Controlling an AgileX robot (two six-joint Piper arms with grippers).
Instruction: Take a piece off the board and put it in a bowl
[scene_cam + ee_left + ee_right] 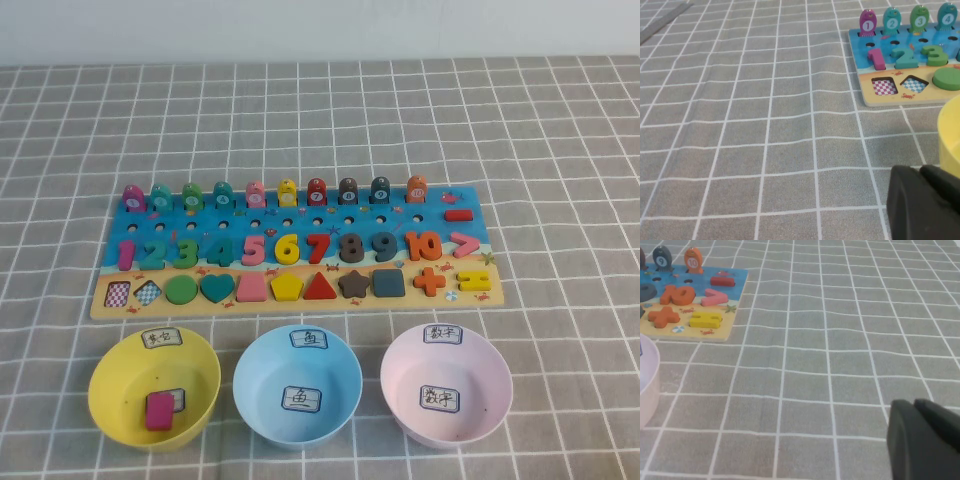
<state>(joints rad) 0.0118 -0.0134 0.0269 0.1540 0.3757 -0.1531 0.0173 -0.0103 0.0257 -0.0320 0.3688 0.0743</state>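
High view is showing the board [300, 250] lying across the middle of the grey checked cloth [560, 130], its long edges running left to right. The piece [476, 281], a small yellow equals sign, is sitting in its slot at the board's near right corner, just right of the orange plus sign [430, 281] and below the pink greater-than sign [466, 245]. Three bowls are standing in a row along the board's near edge: the bowl [153, 388] in yellow at the left, holding a pink block [160, 411], a light-blue bowl [297, 385] in the middle, and a pink bowl [446, 383] at the right. Neither arm is reaching over the board. The left gripper [925, 205] is held back out of the high view, nearer than the board and bowls; its jaws are closed together. The right gripper [924, 440] is held back out of the high view, nearer than the board and bowls, jaws closed together and holding nothing.
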